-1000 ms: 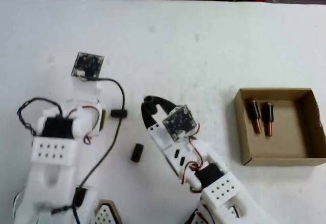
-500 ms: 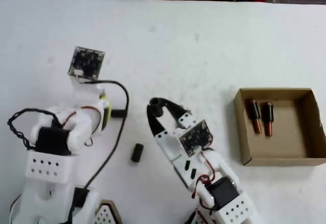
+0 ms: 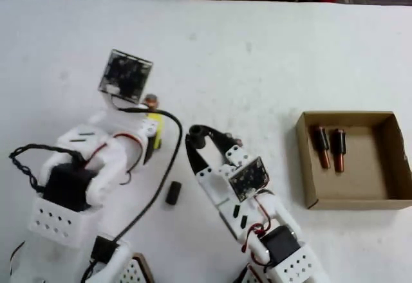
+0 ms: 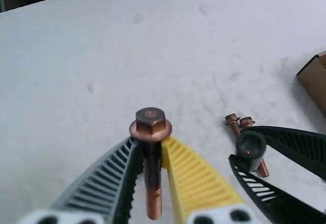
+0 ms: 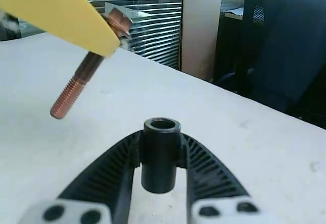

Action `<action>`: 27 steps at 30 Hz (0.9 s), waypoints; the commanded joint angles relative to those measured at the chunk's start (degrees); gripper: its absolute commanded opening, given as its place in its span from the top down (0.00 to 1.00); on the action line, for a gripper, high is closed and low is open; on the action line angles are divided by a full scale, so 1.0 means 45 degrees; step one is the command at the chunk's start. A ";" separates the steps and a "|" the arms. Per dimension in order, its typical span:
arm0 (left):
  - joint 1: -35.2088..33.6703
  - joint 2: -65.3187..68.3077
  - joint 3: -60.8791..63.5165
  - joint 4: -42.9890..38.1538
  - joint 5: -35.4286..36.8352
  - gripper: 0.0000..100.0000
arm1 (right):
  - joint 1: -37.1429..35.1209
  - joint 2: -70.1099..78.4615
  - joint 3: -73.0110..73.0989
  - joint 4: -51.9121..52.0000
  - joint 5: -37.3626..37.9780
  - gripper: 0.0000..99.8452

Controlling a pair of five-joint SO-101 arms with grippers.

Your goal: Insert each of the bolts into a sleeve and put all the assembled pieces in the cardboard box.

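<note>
My left gripper (image 4: pixel 149 143) is shut on a copper bolt (image 4: pixel 151 169), clamped between the grey and yellow fingers with its hex head past the tips. My right gripper (image 5: pixel 160 140) is shut on a black sleeve (image 5: pixel 160 155), which stands upright with its bore open. In the right wrist view the bolt (image 5: pixel 86 76) hangs tilted, off to one side of the sleeve and apart from it. From above, the left gripper (image 3: pixel 152 119) is just left of the right gripper (image 3: pixel 196 132). A loose sleeve (image 3: pixel 173 193) lies between the arms. Two loose bolts (image 4: pixel 239 124) lie by the right gripper's fingers.
The cardboard box (image 3: pixel 380 196) stands at the right with two assembled pieces (image 3: pixel 329 148) lying inside. Its corner (image 4: pixel 313 79) shows in the left wrist view. A black cable (image 3: pixel 158 186) trails from the left arm past the loose sleeve. The table's far half is bare.
The left arm has swung right toward the right gripper, bringing the bolt along. The right arm drew back slightly a second ago and has since stayed put.
</note>
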 commanded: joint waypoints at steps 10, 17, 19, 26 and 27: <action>0.1846 -0.2569 -0.0371 -0.3341 0.0215 0.98 | -0.0264 -0.0283 0.0117 -0.0400 -0.0313 0.98; 0.2061 -0.4327 0.3028 -0.7150 0.0293 0.98 | -0.0264 -0.0303 0.0117 -0.0440 -0.1797 0.98; 0.2432 -0.5109 0.4024 -0.8029 0.0293 0.98 | -0.0342 -0.0303 0.0117 -0.0557 -0.1797 0.98; 0.3155 -0.6867 0.6095 -0.9162 0.0293 0.98 | -0.0342 -0.0303 0.0117 -0.1143 -0.1719 0.98; 0.3175 -0.6945 0.6173 -0.9162 0.0293 0.98 | -0.0342 -0.0303 0.0117 -0.1143 -0.1719 0.98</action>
